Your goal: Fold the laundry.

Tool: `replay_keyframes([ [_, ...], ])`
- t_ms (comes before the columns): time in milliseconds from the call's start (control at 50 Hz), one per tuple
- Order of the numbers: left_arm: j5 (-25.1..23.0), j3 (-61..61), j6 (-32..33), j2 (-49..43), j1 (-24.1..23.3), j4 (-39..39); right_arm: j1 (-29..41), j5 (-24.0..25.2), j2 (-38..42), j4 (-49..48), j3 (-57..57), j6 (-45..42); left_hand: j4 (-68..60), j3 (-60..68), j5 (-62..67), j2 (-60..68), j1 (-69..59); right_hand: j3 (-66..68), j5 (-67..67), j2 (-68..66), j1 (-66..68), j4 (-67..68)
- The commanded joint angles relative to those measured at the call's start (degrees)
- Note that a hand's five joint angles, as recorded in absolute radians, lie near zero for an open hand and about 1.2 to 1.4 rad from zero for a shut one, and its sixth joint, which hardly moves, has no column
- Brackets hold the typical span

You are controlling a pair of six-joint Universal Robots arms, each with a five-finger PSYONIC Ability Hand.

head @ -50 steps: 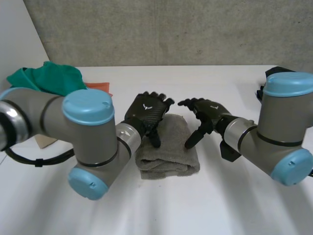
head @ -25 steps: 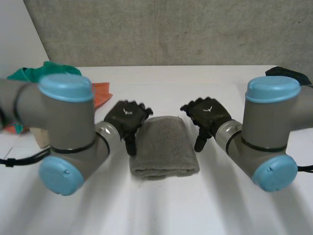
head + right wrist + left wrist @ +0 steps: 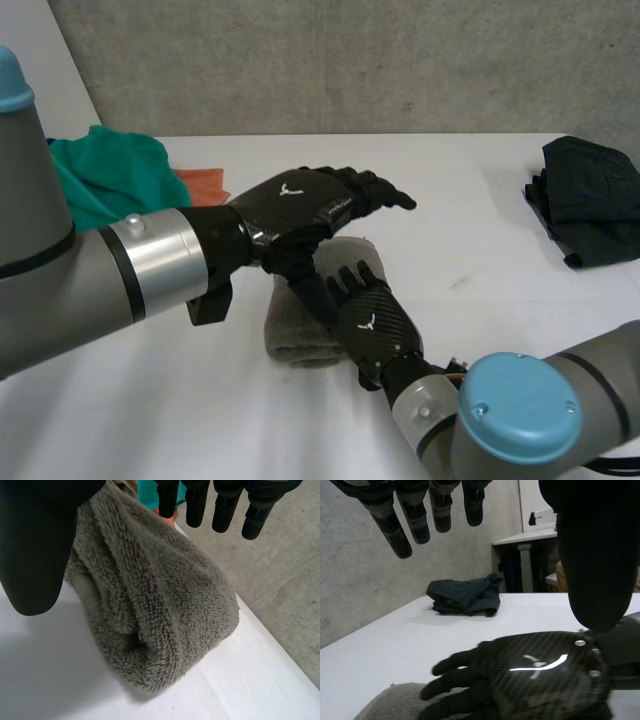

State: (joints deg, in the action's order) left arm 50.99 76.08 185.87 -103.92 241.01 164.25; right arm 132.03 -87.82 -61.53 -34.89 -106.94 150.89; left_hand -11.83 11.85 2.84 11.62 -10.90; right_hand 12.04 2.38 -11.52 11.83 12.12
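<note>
Fingers (image 3: pixel 222 507) of my right hand (image 3: pixel 372 322) are straight and spread, holding nothing. My left hand (image 3: pixel 300 205) is the same, wide and empty.

Risk: the hands cross closely over the towel (image 3: pixel 160 605). They could knock together, or a fingertip could snag the pile and drag the fold open.

The folded towel lies just under both hands, right fingertips low over its right side, left hand above its far end.
</note>
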Motion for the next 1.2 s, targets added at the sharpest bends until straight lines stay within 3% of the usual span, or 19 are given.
replay_keyframes([
  [20,4.46,2.14,1.87,-0.49,-1.42,2.65,-0.19,0.28,6.42,-5.18,4.46,-0.68,1.83,-1.85,-2.84,-1.62,0.9,5.36,5.02,-5.88,5.57,5.28],
  [360,5.79,2.58,0.55,0.65,0.07,4.24,-0.81,0.02,10.64,-6.59,10.79,-1.92,1.83,-1.85,-2.84,-1.62,0.9,19.81,19.47,-20.32,20.01,19.72],
  [400,5.78,2.67,0.29,0.74,0.16,4.41,-1.16,0.11,11.25,-6.41,11.75,-1.74,1.83,-1.85,-2.84,-1.62,0.9,29.36,29.02,-29.88,29.56,29.28],
  [460,6.05,2.67,-0.59,0.74,0.24,4.59,-1.77,0.28,12.05,-5.36,13.68,-1.48,1.83,-1.85,-2.84,-1.62,0.9,67.84,67.5,-68.36,68.05,67.76],
  [640,6.14,1.71,-1.12,1.53,0.77,5.29,-5.29,0.72,7.92,-4.74,19.39,2.03,1.83,-1.85,-2.84,-1.62,0.9,67.96,67.62,-68.48,68.17,67.88],
  [800,7.63,-2.42,-3.22,3.2,0.69,7.31,-16.44,3.88,3.88,-2.81,31.78,7.83,1.83,-1.85,-2.84,-1.62,0.9,67.96,67.62,-68.48,68.17,67.88],
  [960,8.77,-3.66,-5.95,3.55,0.16,9.07,-35.59,12.75,6.5,-5.09,44.35,16.7,1.83,-1.85,-2.84,-1.62,0.9,67.96,67.62,-68.48,68.17,67.88],
  [1120,8.86,-0.76,-5.95,1.8,-0.81,11.35,-51.33,25.41,21.43,-8.52,57.27,25.68,1.83,-1.85,-2.84,-1.62,0.9,67.96,67.62,-68.48,68.17,67.88],
  [1200,8.86,0.3,-5.95,0.4,-1.33,12.32,-57.57,34.71,32.84,-8.96,63.16,26.65,1.83,-1.85,-2.84,-1.62,0.9,67.96,67.62,-68.48,68.17,67.88],
])
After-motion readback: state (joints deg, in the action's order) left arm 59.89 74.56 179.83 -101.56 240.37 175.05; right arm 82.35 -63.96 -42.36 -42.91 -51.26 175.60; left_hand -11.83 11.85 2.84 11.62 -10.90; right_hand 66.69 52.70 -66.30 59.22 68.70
